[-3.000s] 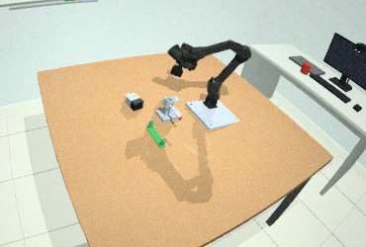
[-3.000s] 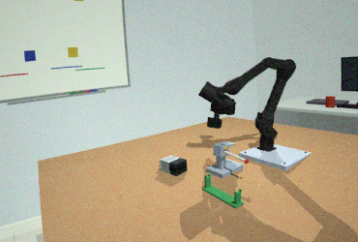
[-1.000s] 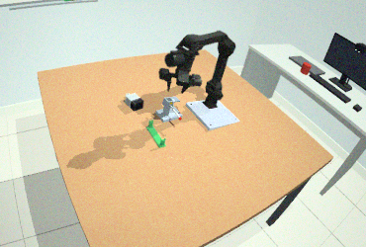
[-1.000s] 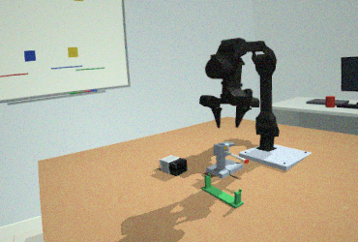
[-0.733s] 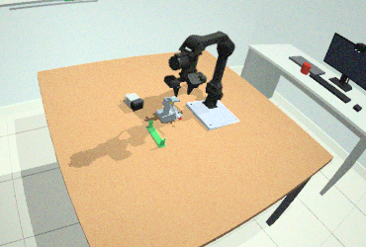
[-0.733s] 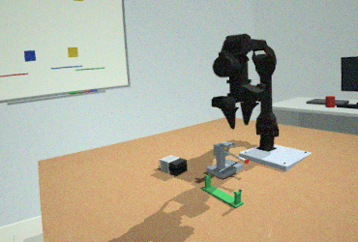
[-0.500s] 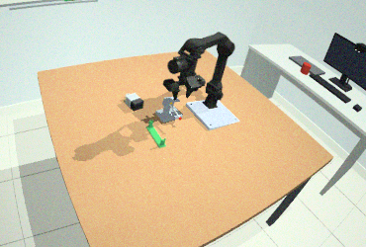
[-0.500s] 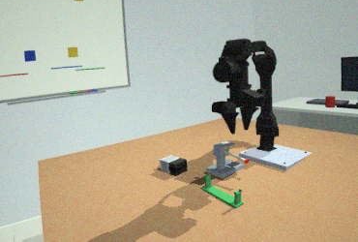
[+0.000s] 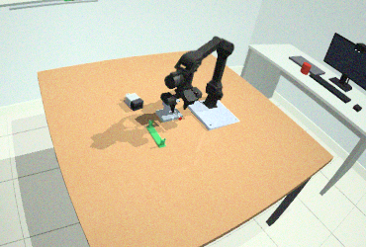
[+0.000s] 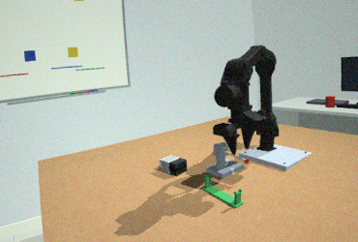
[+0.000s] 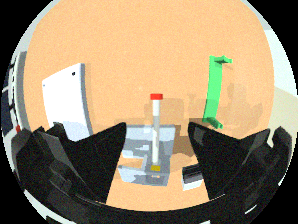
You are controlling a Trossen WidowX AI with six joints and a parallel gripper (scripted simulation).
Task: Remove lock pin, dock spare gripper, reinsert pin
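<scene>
The grey mount (image 9: 162,115) (image 10: 223,169) (image 11: 167,134) stands on the table in front of the arm's base. The lock pin (image 11: 156,130) runs lengthwise over the mount in the wrist view, its red head (image 9: 180,119) (image 10: 247,161) (image 11: 156,96) sticking out beyond the mount's edge. A small yellow patch shows at its other end. My gripper (image 9: 179,110) (image 10: 241,151) (image 11: 158,125) is open and empty, pointing down above the mount, with the pin's shaft between the fingertips in the wrist view; the height gap is unclear. The spare gripper (image 9: 134,102) (image 10: 173,165) (image 11: 191,179), a white and black block, lies apart from the mount.
A green bracket (image 9: 156,136) (image 10: 223,196) (image 11: 214,90) with two upright ends lies beside the mount. The arm's white base plate (image 9: 220,120) (image 10: 287,158) (image 11: 65,97) is on the mount's other side. A side desk with a monitor stands beyond the table.
</scene>
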